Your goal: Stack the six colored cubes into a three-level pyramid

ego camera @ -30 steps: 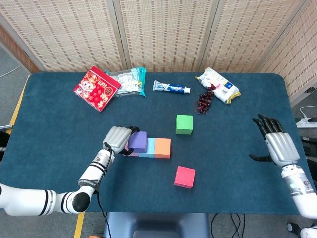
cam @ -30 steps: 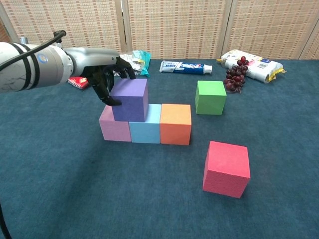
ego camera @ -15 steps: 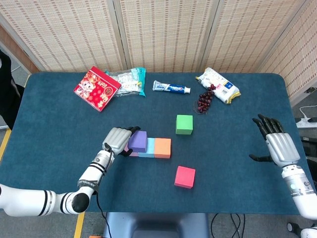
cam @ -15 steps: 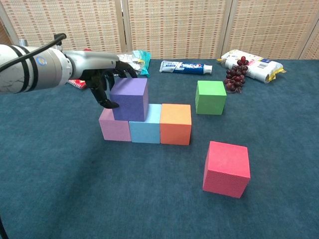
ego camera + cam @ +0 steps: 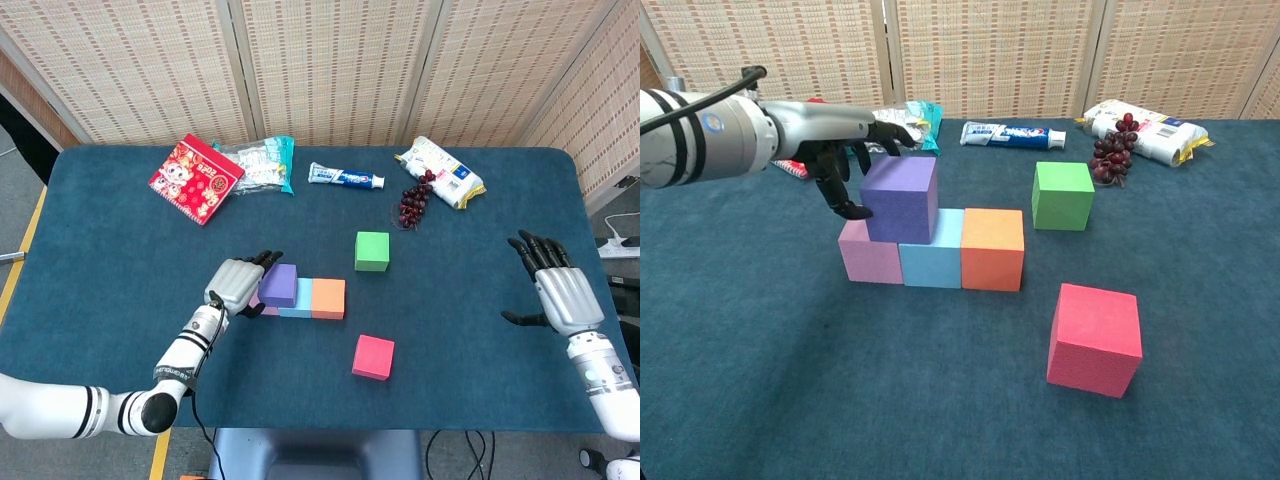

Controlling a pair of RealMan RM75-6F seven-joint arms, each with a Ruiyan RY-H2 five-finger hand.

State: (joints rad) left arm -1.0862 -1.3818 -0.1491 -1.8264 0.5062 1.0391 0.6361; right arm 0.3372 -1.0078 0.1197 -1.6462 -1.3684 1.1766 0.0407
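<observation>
Blue-carpeted desk [image 5: 790,400]: purple foam cube [image 5: 900,199] atop pink foam cube [image 5: 869,255] and light-blue foam cube [image 5: 932,260]; left robot hand [image 5: 845,160] spread beside it, holding nothing; right robot hand [image 5: 556,287] spread, empty.

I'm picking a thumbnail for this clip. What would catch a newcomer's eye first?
The half-built stack near the table's middle: a purple cube sitting on the pink cube and light blue cube, with an orange cube completing the row. The left hand hovers at the purple cube's left side. A bright red cube and a green cube lie loose to the right.
</observation>
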